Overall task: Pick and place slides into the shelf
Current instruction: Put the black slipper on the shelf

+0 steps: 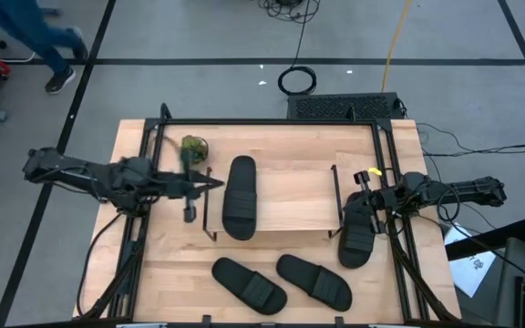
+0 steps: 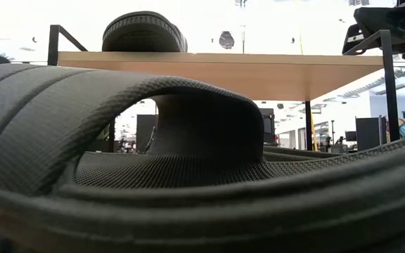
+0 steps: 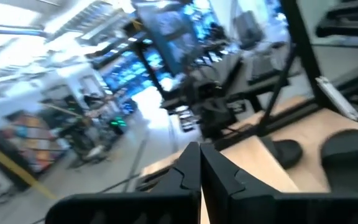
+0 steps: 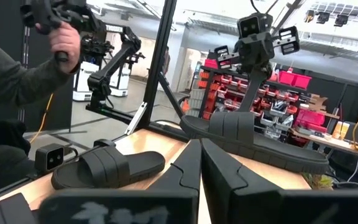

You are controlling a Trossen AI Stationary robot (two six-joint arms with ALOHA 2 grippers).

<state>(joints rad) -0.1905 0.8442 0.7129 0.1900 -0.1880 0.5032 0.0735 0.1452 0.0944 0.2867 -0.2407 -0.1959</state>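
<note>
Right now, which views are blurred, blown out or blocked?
Left wrist view: motion-smeared throughout. Low view: a slide right against the lens fills most of the picture, and the background above the shelf is blown out white. High view and right wrist view: sharp and evenly lit.

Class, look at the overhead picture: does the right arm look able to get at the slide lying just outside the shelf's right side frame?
Probably yes. The right gripper sits just above that slide, outside the shelf, with nothing between them. Its fingers look shut, so they would have to open first.
</note>
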